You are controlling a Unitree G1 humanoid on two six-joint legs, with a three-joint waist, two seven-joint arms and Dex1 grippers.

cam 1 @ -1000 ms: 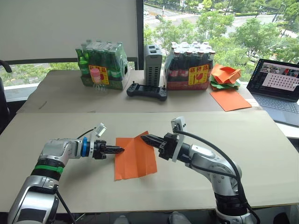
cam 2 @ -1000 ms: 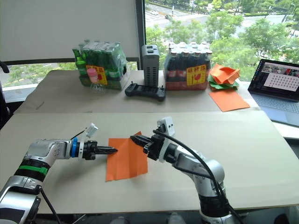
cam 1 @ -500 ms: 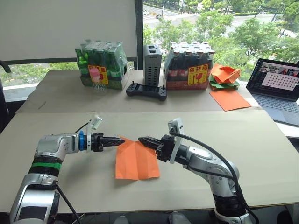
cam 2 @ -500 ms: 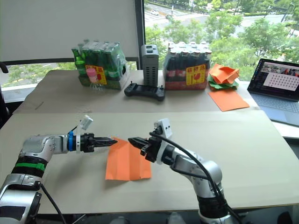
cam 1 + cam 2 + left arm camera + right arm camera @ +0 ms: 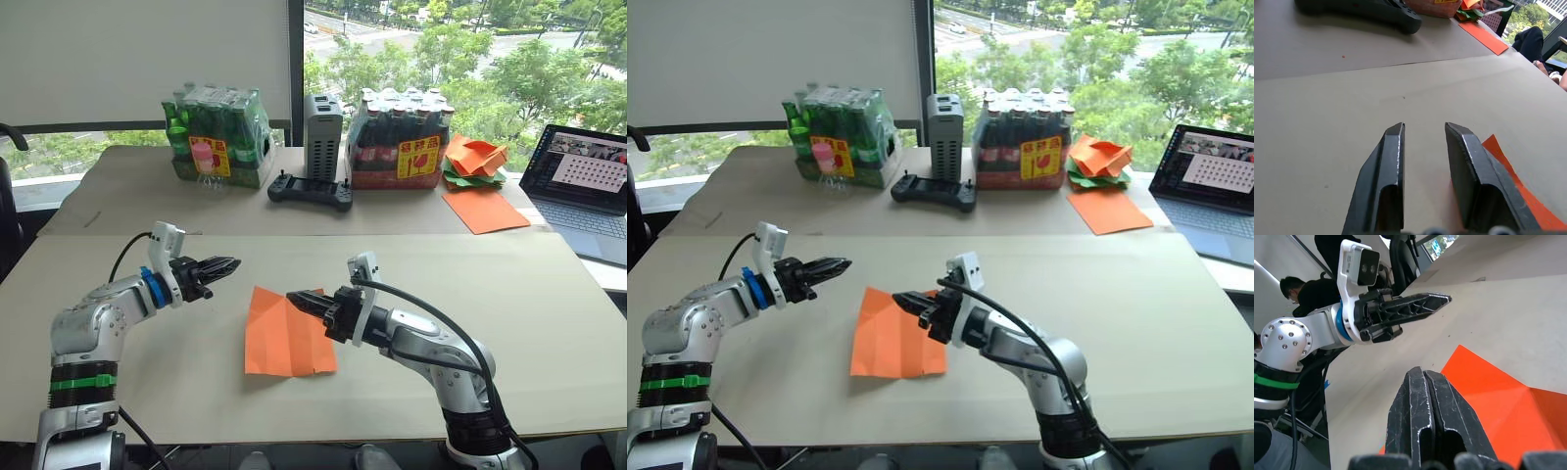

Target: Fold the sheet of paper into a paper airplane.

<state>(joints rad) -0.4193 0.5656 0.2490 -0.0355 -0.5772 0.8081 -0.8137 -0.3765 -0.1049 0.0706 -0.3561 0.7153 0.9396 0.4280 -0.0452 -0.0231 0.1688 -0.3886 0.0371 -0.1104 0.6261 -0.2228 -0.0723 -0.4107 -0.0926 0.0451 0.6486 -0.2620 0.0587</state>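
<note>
Beige tabletop [image 5: 509, 323] by the window: your sheet of paper [image 5: 284, 333] lies flat mid-table w/ a fold running to its top edge. Right gripper [image 5: 294, 297] has fingers pressed together, tip low over the top edge, prob. pinning the fold, though contact is hard to confirm. Left gripper [image 5: 228, 264] sits slightly parted, empty. Vs 0.5 s ago, it's pulled back off the paper's left corner; right moved little.
</note>
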